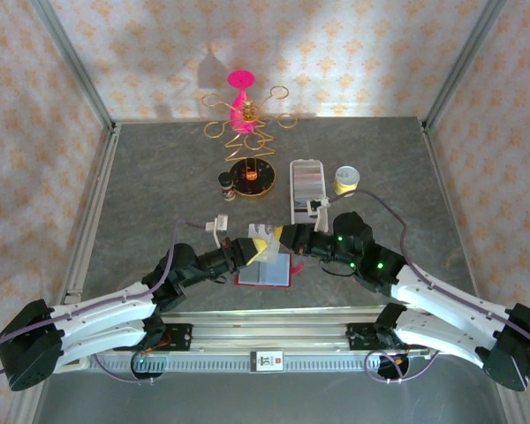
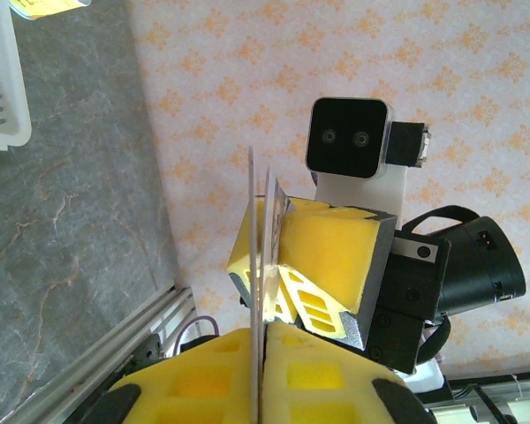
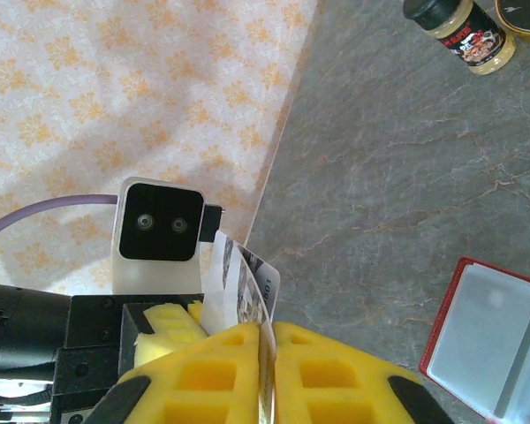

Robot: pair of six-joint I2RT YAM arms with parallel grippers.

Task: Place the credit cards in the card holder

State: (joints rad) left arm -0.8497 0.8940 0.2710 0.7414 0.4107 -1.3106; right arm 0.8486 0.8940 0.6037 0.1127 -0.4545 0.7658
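- Walls (image 1: pixel 336 53): pale wallpaper with an orange floral print encloses the cell on 3 sides, with metal posts at the corners.
- Counter (image 1: pixel 159 177): grey, marbled stone look, with an aluminium rail along the near edge.
- Card holder (image 1: pixel 267 272): red, lying open and flat on the counter near the rail, its grey-clear pockets facing up.
- Left tool (image 2: pixel 261 353) and right tool (image 3: pixel 267 340): yellow fingers meet tip to tip high above the holder's far edge, each clenched on the cards.
- Credit cards (image 3: pixel 250 287): thin plastic held upright and edge-on. 2 edges show close together and 1 face carries black-and-white print. They are in the air between both tools, apart from the holder.
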